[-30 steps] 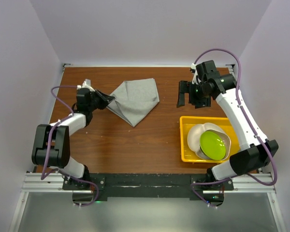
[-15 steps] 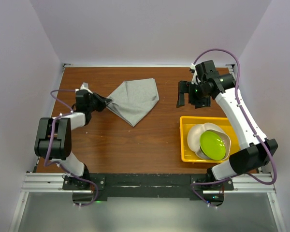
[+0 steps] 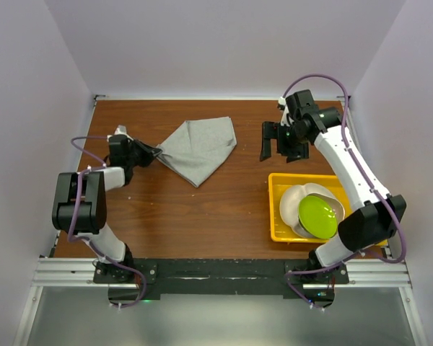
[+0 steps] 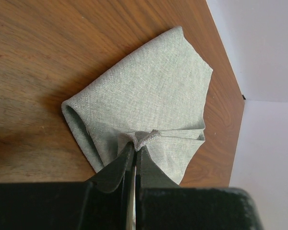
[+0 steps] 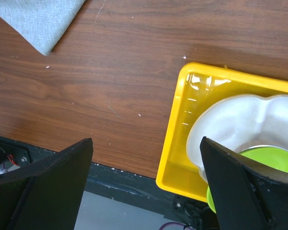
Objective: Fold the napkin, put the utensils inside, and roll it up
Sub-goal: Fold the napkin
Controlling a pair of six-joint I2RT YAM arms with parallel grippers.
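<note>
Our left gripper (image 3: 154,152) is pressed together on a bunched corner of the light grey cloth napkin (image 3: 197,148), which lies on the brown wooden table (image 3: 202,216) in its far left part. From that pinch the napkin fans out to our right, toward the table's middle, as a loosely folded kite-like shape with one point aimed at the near edge. The cloth therefore lies to the right of the left fingertips, and the left arm is much the nearer one. Our right gripper (image 3: 283,144) hangs spread wide, holding nothing. It is well apart from the napkin and just beyond the yellow plastic tray (image 3: 273,216). In that tray sits a white wavy-rimmed bowl (image 3: 292,200) with a lime-green round dish (image 3: 318,216) resting in it. We see no silver spoon in any view; we judge it may be hidden in the tray.
</note>
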